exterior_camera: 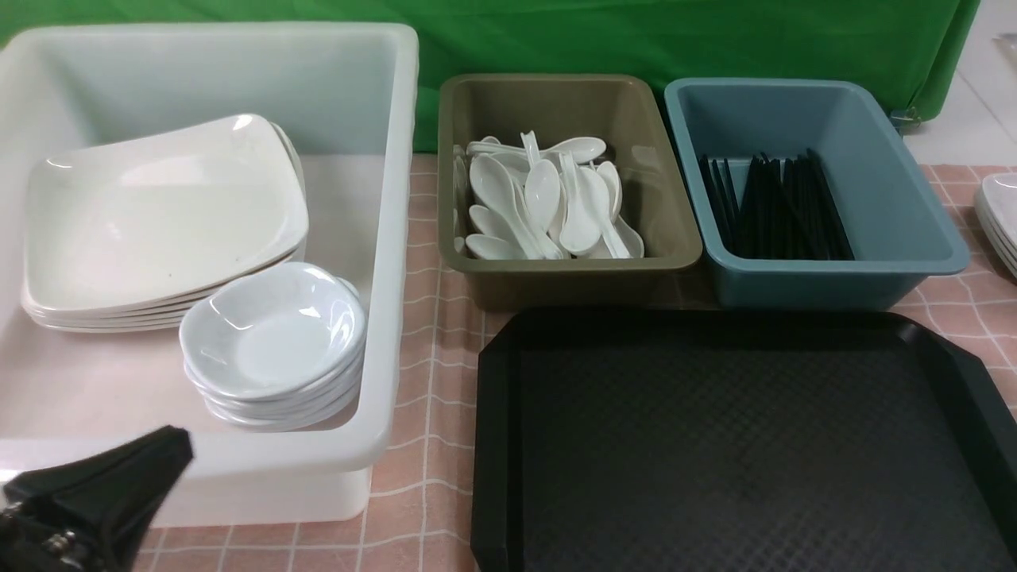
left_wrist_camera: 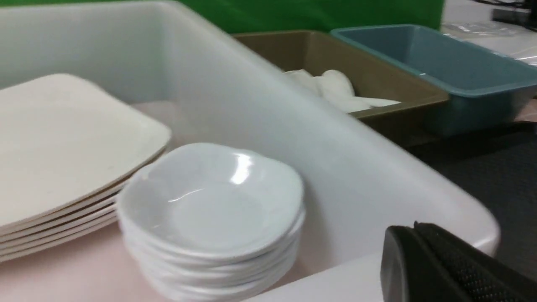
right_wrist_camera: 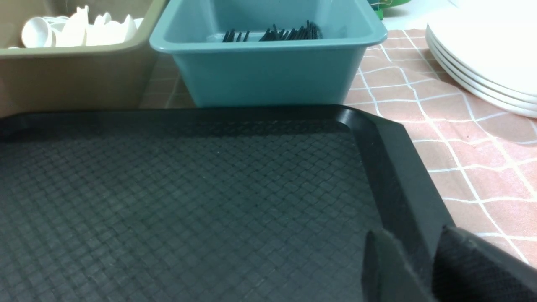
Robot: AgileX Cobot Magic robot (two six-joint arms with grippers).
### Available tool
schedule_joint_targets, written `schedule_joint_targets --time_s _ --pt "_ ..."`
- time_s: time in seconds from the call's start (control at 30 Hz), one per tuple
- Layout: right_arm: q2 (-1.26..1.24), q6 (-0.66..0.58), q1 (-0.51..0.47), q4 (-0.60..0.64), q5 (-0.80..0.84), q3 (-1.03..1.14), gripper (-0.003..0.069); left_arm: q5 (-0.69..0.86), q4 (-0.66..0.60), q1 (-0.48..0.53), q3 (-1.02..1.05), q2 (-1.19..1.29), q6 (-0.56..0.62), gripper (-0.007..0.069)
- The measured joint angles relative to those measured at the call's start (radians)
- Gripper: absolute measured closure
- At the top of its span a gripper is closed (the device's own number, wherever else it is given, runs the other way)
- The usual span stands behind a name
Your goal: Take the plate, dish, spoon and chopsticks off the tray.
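Note:
The black tray (exterior_camera: 496, 381) lies at the front right with nothing on it. Large white plates (exterior_camera: 159, 214) are stacked in the white tub (exterior_camera: 389, 238), with a pile of small dishes (exterior_camera: 274, 334) beside them. Spoons (exterior_camera: 540, 199) fill the olive bin, and black chopsticks (exterior_camera: 775, 210) lie in the blue bin. My left gripper (exterior_camera: 179, 445) is shut and empty, hovering at the tub's near edge beside the dishes (left_wrist_camera: 209, 201). My right gripper (right_wrist_camera: 411, 235) is open over the tray's right rim (right_wrist_camera: 394, 167) and holds nothing. It is out of the front view.
The olive bin (exterior_camera: 568, 262) and the blue bin (exterior_camera: 834, 262) stand side by side behind the tray. Another stack of white plates (exterior_camera: 1003, 214) sits on the pink checked cloth at the far right edge. A green backdrop closes off the back.

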Motion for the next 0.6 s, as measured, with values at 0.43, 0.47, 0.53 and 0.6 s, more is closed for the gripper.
schedule_joint_targets --time_s 0.43,0.47,0.53,0.6 --pt "0.0 0.0 0.0 0.0 0.0 0.0 0.0416 0.105 0.077 0.245 0.092 -0.303 -0.019 0.0627" --pt "0.0 0.0 0.0 0.0 0.0 0.0 0.0416 0.126 0.078 0.254 0.092 -0.331 -0.019 0.0627" --pt "0.0 0.0 0.0 -0.001 0.0 0.0 0.0416 0.165 0.081 0.264 0.092 -0.362 -0.019 0.0627" --pt "0.0 0.0 0.0 -0.001 0.0 0.0 0.0414 0.225 0.102 0.279 0.092 -0.41 -0.023 0.0627"
